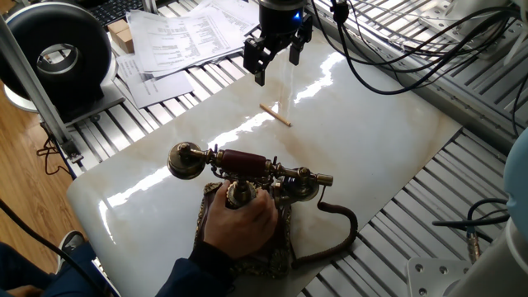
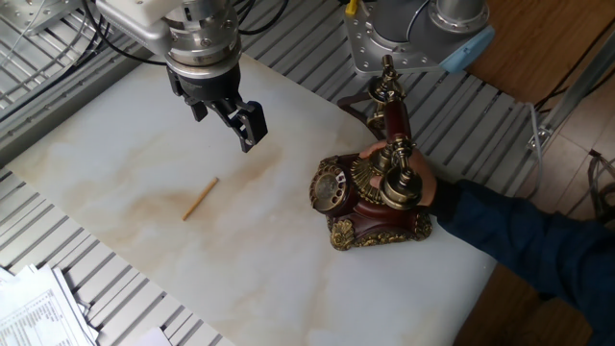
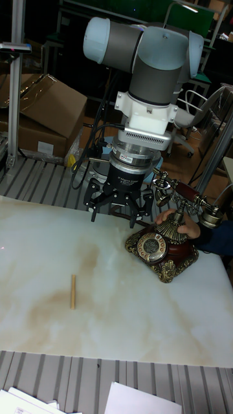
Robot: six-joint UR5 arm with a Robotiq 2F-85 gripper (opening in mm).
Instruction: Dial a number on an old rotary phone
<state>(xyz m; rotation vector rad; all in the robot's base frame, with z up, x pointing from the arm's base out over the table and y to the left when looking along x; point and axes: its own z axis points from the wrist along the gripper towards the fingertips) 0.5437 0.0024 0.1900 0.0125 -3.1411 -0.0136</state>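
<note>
The old rotary phone stands near the table's front edge, its red-brown handset resting across the brass cradle. Its dial faces the table's middle; the same phone appears at right in the tall view. A person's hand grips the phone's body from behind. My gripper hangs open above the marble top, well away from the phone, with nothing between its fingers. In the other fixed view the gripper is up-left of the dial. A small wooden stick lies on the marble below it.
The phone's brown cord curls off to the right. Papers and a black round device sit beyond the marble slab. Robot cables hang at the back. The person's sleeve reaches in from the side.
</note>
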